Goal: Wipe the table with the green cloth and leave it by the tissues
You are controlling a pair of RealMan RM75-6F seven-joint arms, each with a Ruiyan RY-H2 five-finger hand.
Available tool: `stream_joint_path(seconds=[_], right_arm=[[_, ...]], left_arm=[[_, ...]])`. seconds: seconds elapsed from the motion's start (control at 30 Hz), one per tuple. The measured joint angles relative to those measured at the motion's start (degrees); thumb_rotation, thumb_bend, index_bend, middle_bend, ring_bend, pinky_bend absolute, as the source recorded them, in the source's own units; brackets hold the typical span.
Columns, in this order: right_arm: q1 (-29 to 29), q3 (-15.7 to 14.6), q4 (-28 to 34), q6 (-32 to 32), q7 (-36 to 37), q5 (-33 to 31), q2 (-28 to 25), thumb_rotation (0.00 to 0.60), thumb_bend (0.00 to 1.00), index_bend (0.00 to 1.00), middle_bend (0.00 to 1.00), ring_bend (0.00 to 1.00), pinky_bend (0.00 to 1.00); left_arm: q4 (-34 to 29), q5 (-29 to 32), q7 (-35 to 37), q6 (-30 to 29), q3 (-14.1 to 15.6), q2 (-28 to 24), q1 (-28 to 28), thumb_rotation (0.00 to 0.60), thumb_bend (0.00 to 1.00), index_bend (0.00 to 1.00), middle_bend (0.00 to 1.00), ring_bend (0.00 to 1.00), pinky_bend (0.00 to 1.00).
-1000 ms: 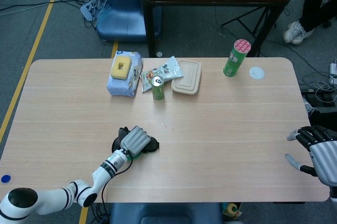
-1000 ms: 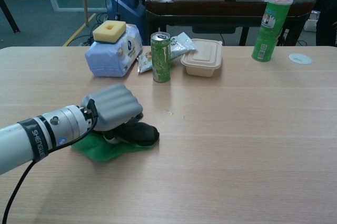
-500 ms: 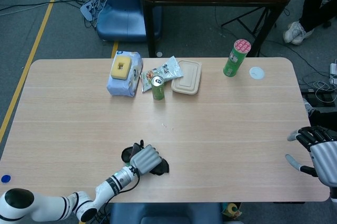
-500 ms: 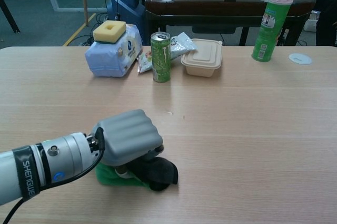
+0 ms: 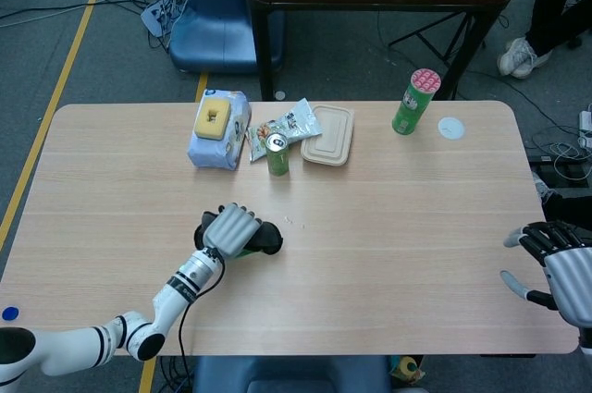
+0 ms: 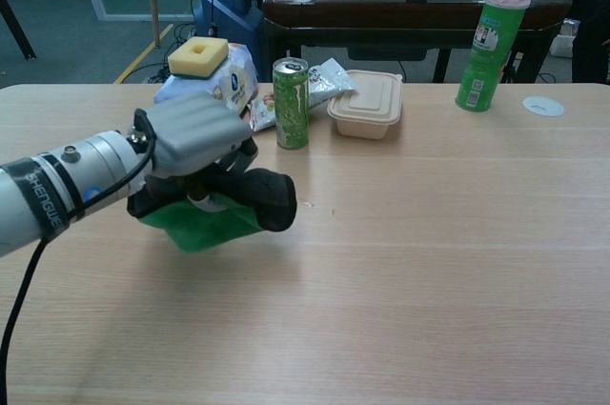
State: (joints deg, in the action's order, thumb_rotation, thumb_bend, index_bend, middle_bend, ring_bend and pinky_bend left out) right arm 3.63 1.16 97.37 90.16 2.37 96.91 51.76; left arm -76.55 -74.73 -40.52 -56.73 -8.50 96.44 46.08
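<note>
Green cloth [image 6: 205, 224] gripped under left hand [image 6: 195, 143], fingers curled over it, held above wooden table [image 5: 416, 227] left of centre. Right hand [image 5: 555, 264] held slack at right edge, nothing grasped. Risk judged: push toward tissue pack [image 5: 217, 134] could topple green can [image 6: 292, 103] just beside route. Wide bare room seen right and front.

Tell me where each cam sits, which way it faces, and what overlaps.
Head view: high above the near edge, looking steeply down on the whole table; left robot hand and arm, right robot hand show.
Chest view: lower, but well above the tabletop, looking across toward the far edge; only the left robot hand shows.
Shared: left robot hand on green cloth, tissues, can.
</note>
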Motion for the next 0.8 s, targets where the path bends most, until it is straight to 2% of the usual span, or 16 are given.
stream_joint_path(seconds=[0.3, 0.43, 0.53, 0.63, 0.67, 0.73, 0.8], right_arm=[[0.27, 0.07, -0.09, -0.37, 0.03, -0.10, 0.11, 0.600, 0.30, 0.43, 0.39, 0.28, 0.25], [0.23, 0.08, 0.06, -0.31, -0.09, -0.16, 0.07, 0.600, 0.30, 0.43, 0.39, 0.28, 0.25], [0.16, 0.02, 0.13, -0.31, -0.25, -0.19, 0.01, 0.600, 0.30, 0.43, 0.39, 0.28, 0.25], [0.11, 0.04, 0.28, -0.25, -0.38, -0.28, -0.11, 0.600, 0.30, 0.43, 0.40, 0.28, 0.25], [0.10, 0.05, 0.32, -0.24, -0.44, -0.29, -0.14, 0.600, 0.30, 0.43, 0.40, 0.28, 0.25], [0.13, 0.05, 0.42, -0.30, -0.52, -0.29, -0.18, 0.600, 0.30, 0.43, 0.40, 0.28, 0.25], [0.22, 0.07, 0.46, -0.43, -0.56, -0.30, -0.18, 0.600, 0.30, 0.43, 0.40, 0.28, 0.25]], left_arm=[[5.97, 3.34, 4.78, -0.55, -3.17, -0.12, 0.30, 0.600, 0.19, 0.59, 0.61, 0.59, 0.67], [10.26, 4.60, 6.28, 0.07, -3.70, 1.15, 0.75, 0.600, 0.19, 0.49, 0.49, 0.50, 0.66], [13.31, 5.86, 7.48, 0.86, -3.98, 2.29, 0.96, 0.600, 0.19, 0.31, 0.29, 0.32, 0.56], [14.55, 8.17, 7.25, 1.89, -4.31, 2.87, 1.07, 0.600, 0.18, 0.05, 0.05, 0.11, 0.38], [14.63, 8.83, 7.10, 2.10, -4.44, 2.95, 1.08, 0.600, 0.16, 0.01, 0.01, 0.07, 0.33], [14.40, 9.84, 6.98, 2.20, -4.79, 2.89, 1.01, 0.600, 0.15, 0.00, 0.00, 0.01, 0.25], [13.79, 10.02, 7.23, 1.98, -4.98, 2.62, 0.88, 0.600, 0.14, 0.00, 0.00, 0.00, 0.22]])
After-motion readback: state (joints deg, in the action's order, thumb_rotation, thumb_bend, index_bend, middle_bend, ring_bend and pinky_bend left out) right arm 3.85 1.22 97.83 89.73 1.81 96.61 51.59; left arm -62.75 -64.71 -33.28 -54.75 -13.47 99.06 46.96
